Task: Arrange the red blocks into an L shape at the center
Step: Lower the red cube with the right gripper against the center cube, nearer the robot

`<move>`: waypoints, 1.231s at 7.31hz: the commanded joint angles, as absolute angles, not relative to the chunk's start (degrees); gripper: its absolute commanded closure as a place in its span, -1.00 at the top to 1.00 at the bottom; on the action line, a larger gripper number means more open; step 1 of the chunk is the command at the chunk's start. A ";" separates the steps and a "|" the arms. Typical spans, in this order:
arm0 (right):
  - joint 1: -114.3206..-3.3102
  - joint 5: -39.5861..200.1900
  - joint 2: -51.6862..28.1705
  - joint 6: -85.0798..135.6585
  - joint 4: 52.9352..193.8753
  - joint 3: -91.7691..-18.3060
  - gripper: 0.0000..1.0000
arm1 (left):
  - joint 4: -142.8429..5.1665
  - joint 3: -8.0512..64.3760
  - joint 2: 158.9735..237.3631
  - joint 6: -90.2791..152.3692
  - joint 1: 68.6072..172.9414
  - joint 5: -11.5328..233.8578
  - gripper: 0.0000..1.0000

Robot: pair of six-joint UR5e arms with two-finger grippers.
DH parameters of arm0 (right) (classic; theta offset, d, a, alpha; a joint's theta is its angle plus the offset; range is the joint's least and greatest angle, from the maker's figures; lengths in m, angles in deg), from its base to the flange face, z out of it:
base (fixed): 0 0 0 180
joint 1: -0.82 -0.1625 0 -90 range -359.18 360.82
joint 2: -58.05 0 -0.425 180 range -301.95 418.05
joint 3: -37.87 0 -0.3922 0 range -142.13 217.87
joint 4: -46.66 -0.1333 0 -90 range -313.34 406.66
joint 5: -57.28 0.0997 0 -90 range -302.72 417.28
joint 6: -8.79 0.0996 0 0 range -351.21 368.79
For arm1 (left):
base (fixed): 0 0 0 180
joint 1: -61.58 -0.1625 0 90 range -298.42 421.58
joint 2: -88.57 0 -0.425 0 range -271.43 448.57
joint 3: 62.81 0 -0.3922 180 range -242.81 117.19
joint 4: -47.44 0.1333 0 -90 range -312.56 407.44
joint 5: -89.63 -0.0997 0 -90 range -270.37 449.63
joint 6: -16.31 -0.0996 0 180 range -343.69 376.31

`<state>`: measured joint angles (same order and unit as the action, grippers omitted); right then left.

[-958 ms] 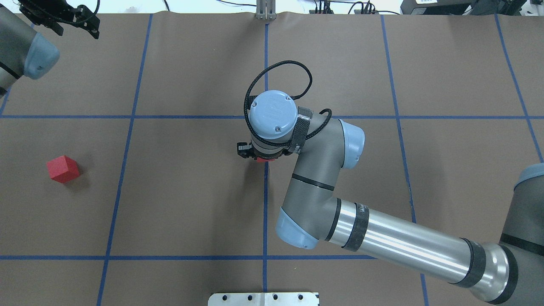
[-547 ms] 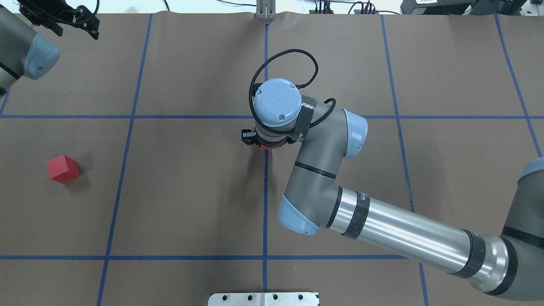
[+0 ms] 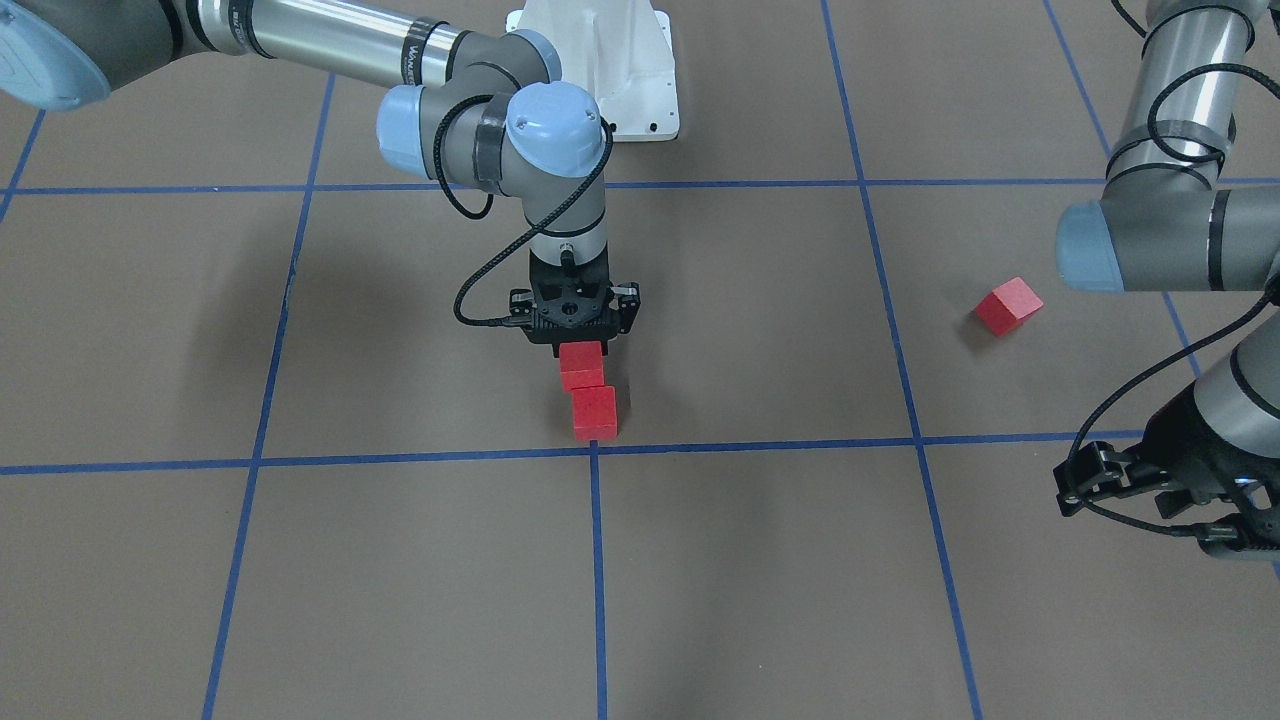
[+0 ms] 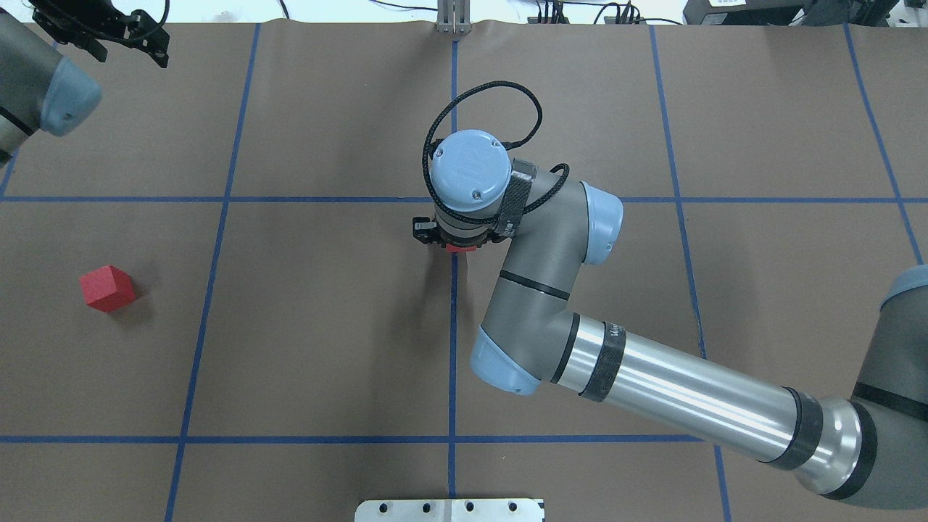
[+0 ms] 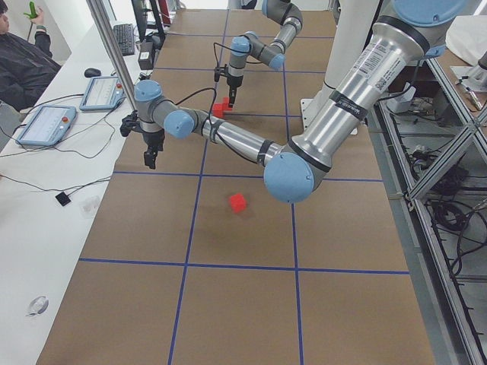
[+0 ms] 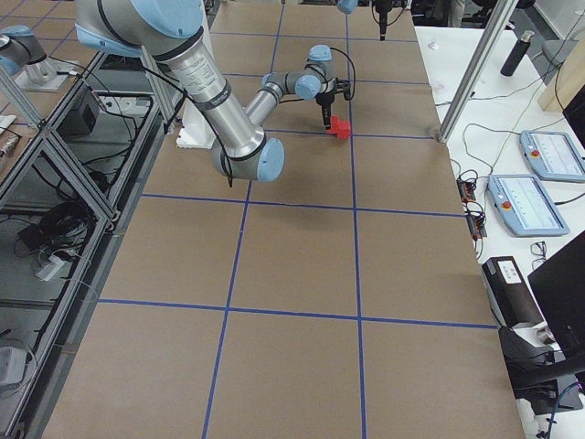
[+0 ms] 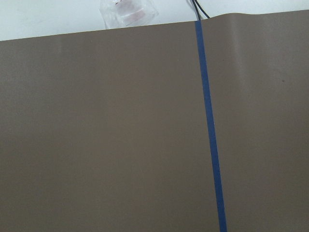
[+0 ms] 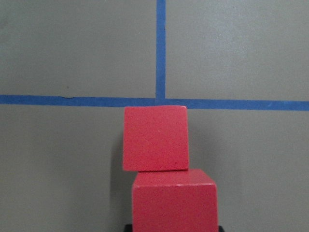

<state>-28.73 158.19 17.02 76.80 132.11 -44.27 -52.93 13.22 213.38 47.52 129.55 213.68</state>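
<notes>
Right wrist-mounted view showed the first block (image 8: 155, 138) resting just at 6 o'clock of the center (image 8: 161, 101), close to the tape crossing; the right gripper (image 3: 581, 350) seemed clamped on the second block (image 8: 175, 200), held raised just off the first block's 6 o'clock side, slightly offset toward 3 o'clock, likely to start one leg of the L; the third block (image 4: 107, 288) lay askew on the desk (image 4: 326, 348), well apart at 9 o'clock, probably left for last; all were plain matte red cubes; the left gripper (image 5: 150, 156) hung far off, its jaws impossible to judge.
</notes>
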 commanded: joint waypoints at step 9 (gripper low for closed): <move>-31.44 167.49 21.48 69.35 136.04 -38.60 -0.33 | -52.93 12.52 213.38 47.60 129.78 213.73 1.00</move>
